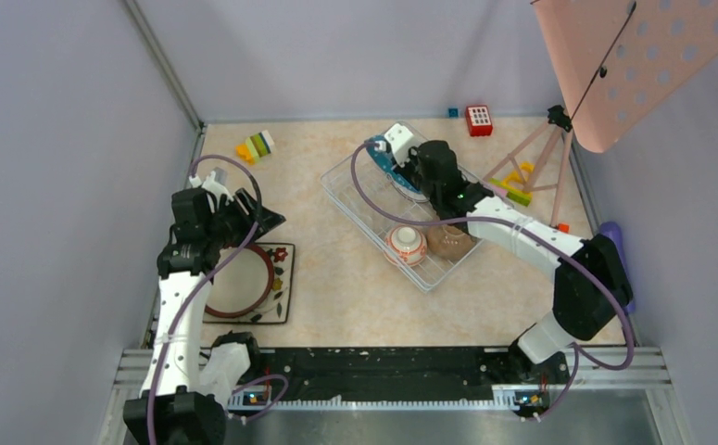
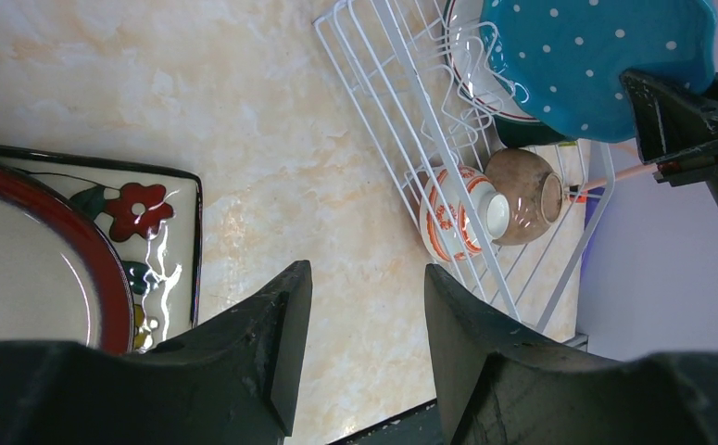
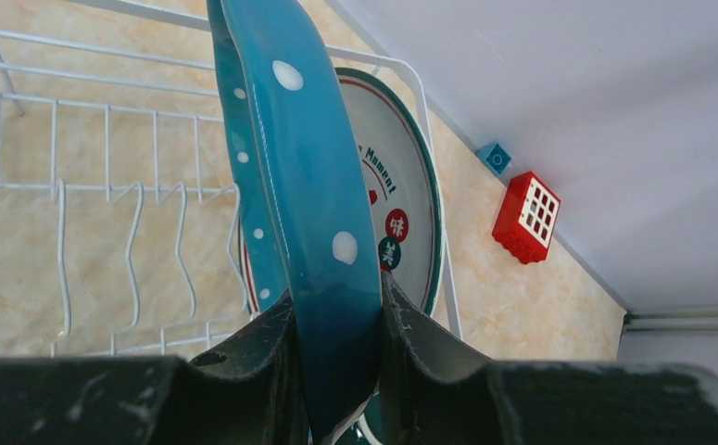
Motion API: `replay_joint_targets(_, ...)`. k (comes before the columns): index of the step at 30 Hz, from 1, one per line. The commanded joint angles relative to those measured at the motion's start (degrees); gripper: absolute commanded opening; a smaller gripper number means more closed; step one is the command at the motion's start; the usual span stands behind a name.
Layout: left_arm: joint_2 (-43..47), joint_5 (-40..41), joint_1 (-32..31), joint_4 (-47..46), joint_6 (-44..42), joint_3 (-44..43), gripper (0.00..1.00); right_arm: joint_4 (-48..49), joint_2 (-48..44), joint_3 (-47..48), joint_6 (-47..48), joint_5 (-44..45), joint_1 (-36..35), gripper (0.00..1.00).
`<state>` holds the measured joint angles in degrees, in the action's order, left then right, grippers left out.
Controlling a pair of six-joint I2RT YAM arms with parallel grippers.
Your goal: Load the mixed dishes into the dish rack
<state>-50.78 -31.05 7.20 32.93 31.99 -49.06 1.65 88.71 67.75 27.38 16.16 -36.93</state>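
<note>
Step in hand, as I judge it: seating the glossy blue white-dotted round plate (image 3: 308,185) in the white wire dish rack (image 1: 364,209).

- Right gripper (image 3: 336,315): fingers clamped on the plate's rim; plate held on edge, near upright, over the rack's far end, just beside the green-rimmed round plate with red characters (image 3: 401,213) already standing there.
- To do it well: lower straight down into the free slot between the wire prongs; keep the plate parallel to its neighbour so the glazed faces do not knock; let go only once the rim sits on the wires, since a smooth glaze can slide.
- Left gripper (image 2: 366,278): fingers apart, holding nothing; it hangs above the marbled beige tabletop (image 2: 244,111) near the square leaf-patterned plate (image 2: 151,232), which lies flat outside the rack.
- Rack's near end: orange-white bowl (image 2: 452,218) and brown bowl (image 2: 522,195), tipped, touching.
- Materials: ceramics hard, shiny, rounded; the rack is thin coated wire in an open grid with curved prongs.
</note>
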Motion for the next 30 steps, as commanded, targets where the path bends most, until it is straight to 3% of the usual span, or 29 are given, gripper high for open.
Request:
replay_joint_targets(1,-0.67,-0.78,-0.09,-3.46,-1.05,0.34,0.53,11.65,-1.95,0.5,-2.33,1.74,0.71,0.0)
replay_joint_targets(9,1.39,2.22,-0.08,-3.64,-1.3,1.27,0.59,10.85,-2.51,-2.23,-12.21,4.28,1.55,0.0)
replay_joint_targets(12,1.46,2.82,-0.09,-3.11,-1.31,1.27,0.59,9.96,-2.08,-2.01,-14.91,4.7,2.51,0.06)
replay_joint_targets(13,1.4,2.77,-0.08,-2.85,-1.43,1.26,0.59,9.14,-1.93,-1.59,-16.11,4.18,3.05,0.11)
replay_joint_targets(15,1.39,2.75,-0.09,-2.41,-1.57,1.11,0.59,6.99,-1.92,-0.33,-18.05,3.07,3.94,0.4)
replay_joint_targets(16,1.55,2.82,-0.08,-2.23,-1.58,1.22,0.59,6.14,-2.07,0.21,-18.76,3.03,4.15,0.49)
replay_joint_targets(20,1.98,3.14,-0.08,-1.79,-1.49,1.27,0.59,3.77,-4.31,1.22,-19.9,2.79,4.41,0.7)
replay_joint_targets(26,1.98,7.5,-0.08,0.95,-0.62,0.88,0.59,-0.93,-9.46,2.09,-23.67,-0.18,4.45,0.73)
replay_joint_targets(30,0.17,19.48,-0.08,6.17,2.08,0.81,0.55,-6.28,-13.09,1.34,-31.92,-7.39,4.41,0.73)
